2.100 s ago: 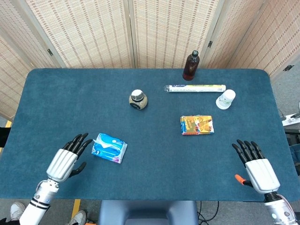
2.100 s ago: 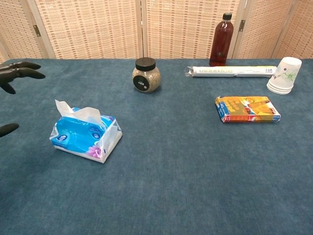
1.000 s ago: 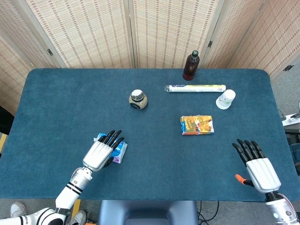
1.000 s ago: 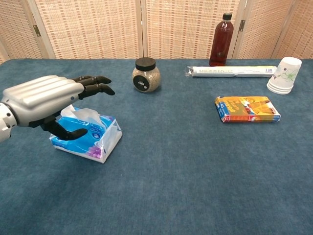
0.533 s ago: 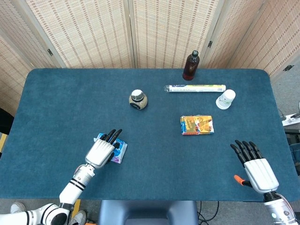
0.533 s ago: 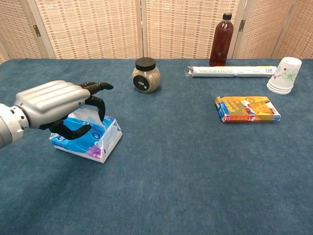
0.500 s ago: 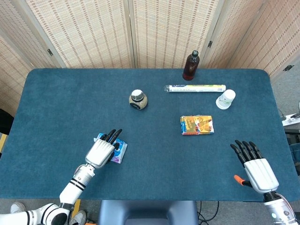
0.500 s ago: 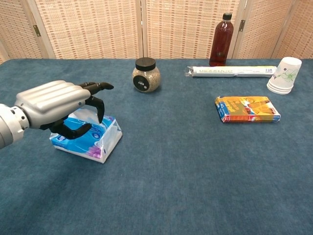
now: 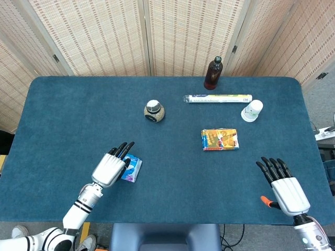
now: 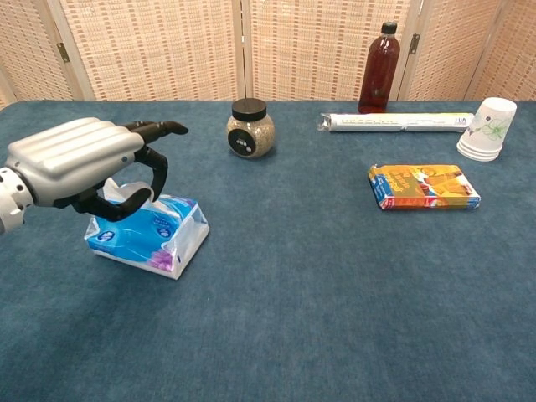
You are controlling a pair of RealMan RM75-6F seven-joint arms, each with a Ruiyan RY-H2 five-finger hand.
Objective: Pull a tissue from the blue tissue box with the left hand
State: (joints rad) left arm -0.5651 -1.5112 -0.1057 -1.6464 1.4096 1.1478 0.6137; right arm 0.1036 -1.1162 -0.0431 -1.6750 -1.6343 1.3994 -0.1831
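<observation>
Chest view showed the left hand (image 10: 79, 163) poised over the blue tissue box (image 10: 151, 234), which lay on the near-left part of the blue table (image 10: 318, 276). The silver back of the hand faced up. Its dark thumb and one curled finger met on the white tissue (image 10: 126, 194) standing out of the top of the box, so the tissue was pinched between them, while the other fingers reached out level toward the right. The tissue was still rooted in the box's slot.

In the head view the left hand (image 9: 110, 166) covered most of the tissue box (image 9: 132, 168), only the right end of the box showing past the fingers. The right hand (image 9: 285, 189) sat palm down over the near-right part of the table (image 9: 63, 115), fingers straight and apart, grasping nothing, well apart from every object.

Farther back, a round jar (image 10: 249, 128) with a black lid stood near the table's middle. A dark brown bottle (image 10: 379, 69) stood at the far edge, and just in front of it lay a long foil-wrapped roll (image 10: 394, 122). To the right of the roll stood a stack of white paper cups (image 10: 487, 129), upside down. Nearer than the roll, a flat orange and yellow packet (image 10: 423, 186) lay on the cloth. Woven folding screens (image 10: 167, 46) closed off the far side.
</observation>
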